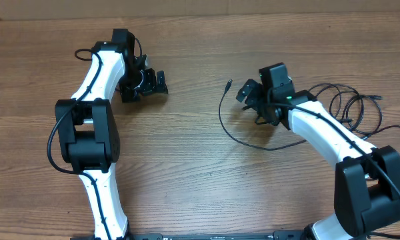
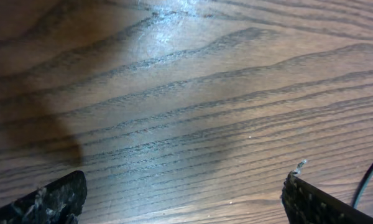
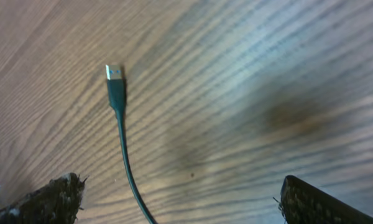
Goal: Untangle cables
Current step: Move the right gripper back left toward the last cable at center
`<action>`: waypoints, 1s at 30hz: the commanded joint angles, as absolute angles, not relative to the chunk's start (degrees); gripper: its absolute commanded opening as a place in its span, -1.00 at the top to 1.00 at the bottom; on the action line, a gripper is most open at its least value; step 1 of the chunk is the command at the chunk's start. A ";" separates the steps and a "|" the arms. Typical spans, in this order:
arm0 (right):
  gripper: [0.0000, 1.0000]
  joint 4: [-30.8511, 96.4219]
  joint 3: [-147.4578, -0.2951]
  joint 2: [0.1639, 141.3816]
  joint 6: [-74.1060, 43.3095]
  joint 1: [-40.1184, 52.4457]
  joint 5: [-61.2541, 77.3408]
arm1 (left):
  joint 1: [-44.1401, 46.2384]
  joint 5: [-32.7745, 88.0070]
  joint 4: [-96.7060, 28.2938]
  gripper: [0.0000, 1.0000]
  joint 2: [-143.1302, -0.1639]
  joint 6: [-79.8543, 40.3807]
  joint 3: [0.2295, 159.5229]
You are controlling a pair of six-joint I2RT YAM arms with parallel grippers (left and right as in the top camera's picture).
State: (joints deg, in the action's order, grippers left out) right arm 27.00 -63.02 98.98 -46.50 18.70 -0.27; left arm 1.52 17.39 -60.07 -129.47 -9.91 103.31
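The cables lie on the right side of the wooden table. One thin black cord [image 1: 235,135] runs from a plug end [image 1: 228,85] in a curve towards loose loops [image 1: 347,107] at the far right. My right gripper [image 1: 252,101] is open just right of that plug end. In the right wrist view the cord [image 3: 125,158] with its metallic plug [image 3: 114,73] lies between the open fingers [image 3: 180,199], nearer the left finger and untouched. My left gripper [image 1: 147,87] is open and empty over bare table at the upper left, far from the cables; its fingers [image 2: 183,199] show only wood between them.
The table's far edge [image 1: 200,15] runs along the top. A thin dark wire [image 2: 370,180] crosses the right edge of the left wrist view. Thicker black wires hang on both arms [image 1: 53,133]. The right arm [image 1: 327,130] lies over part of the cables.
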 commanded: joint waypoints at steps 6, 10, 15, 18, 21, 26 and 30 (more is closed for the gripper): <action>-1.00 22.87 -62.19 99.44 -45.30 22.50 -4.34 | 4.12 17.45 -54.78 -0.98 -130.02 -9.45 96.01; -0.91 17.19 -62.19 101.14 -32.80 23.92 7.03 | 5.19 17.45 -50.61 -0.99 -130.02 -9.45 92.33; 0.30 13.19 -62.17 104.81 -27.27 26.09 12.75 | 6.13 17.45 -47.66 -0.99 -130.02 -9.43 89.76; 0.92 11.05 -62.19 106.41 -26.24 26.63 11.73 | 6.42 17.43 -47.68 -0.99 -130.02 -9.43 89.60; 0.92 10.33 -62.19 106.74 -23.46 26.63 11.57 | 6.44 17.43 -47.77 -0.99 -130.02 -9.41 89.60; 0.92 10.44 -62.19 106.74 -22.24 26.63 17.28 | 6.42 17.41 -47.72 -0.99 -130.02 -9.41 89.60; 0.92 5.69 -62.19 106.74 -24.60 26.63 22.65 | 6.42 17.43 -47.70 -0.99 -130.02 -9.41 89.60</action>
